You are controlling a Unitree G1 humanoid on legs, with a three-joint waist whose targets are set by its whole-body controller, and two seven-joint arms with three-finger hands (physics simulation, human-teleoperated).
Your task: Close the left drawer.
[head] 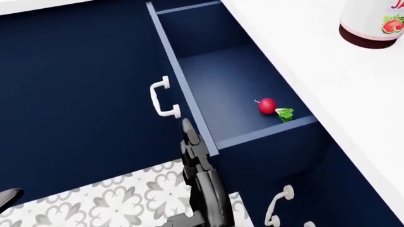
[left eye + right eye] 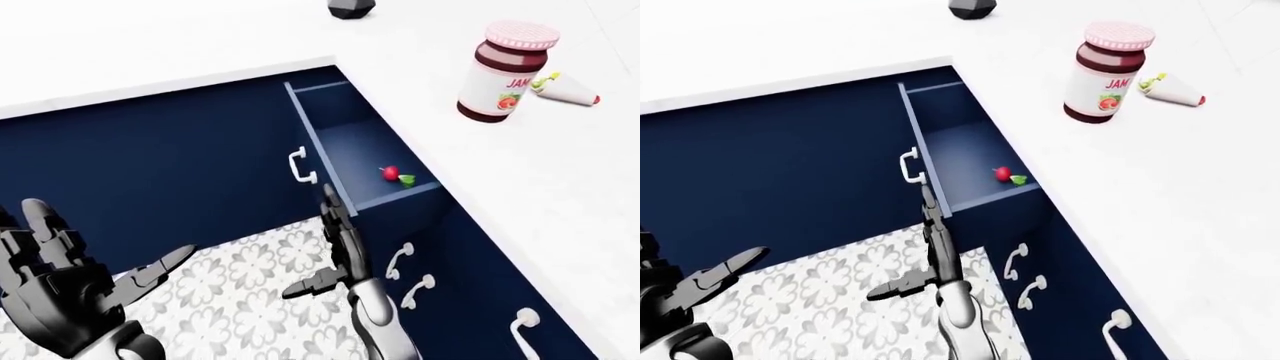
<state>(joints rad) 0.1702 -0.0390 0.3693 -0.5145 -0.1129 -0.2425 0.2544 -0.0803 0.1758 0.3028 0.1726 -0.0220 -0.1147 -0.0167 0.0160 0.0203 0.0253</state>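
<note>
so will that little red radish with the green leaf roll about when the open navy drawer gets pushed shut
Probably: the small red radish is round and lies loose on the flat floor of the open navy drawer, so it may roll. Its green leaf might damp that. It looks light.

head view nearer, eyes wider, downward

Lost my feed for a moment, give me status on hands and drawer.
Both hands open, holding nothing. Right hand fingertips at the drawer front, just below its handle; left hand low and clear. Drawer wide open, radish inside. Nothing blocking.
</note>
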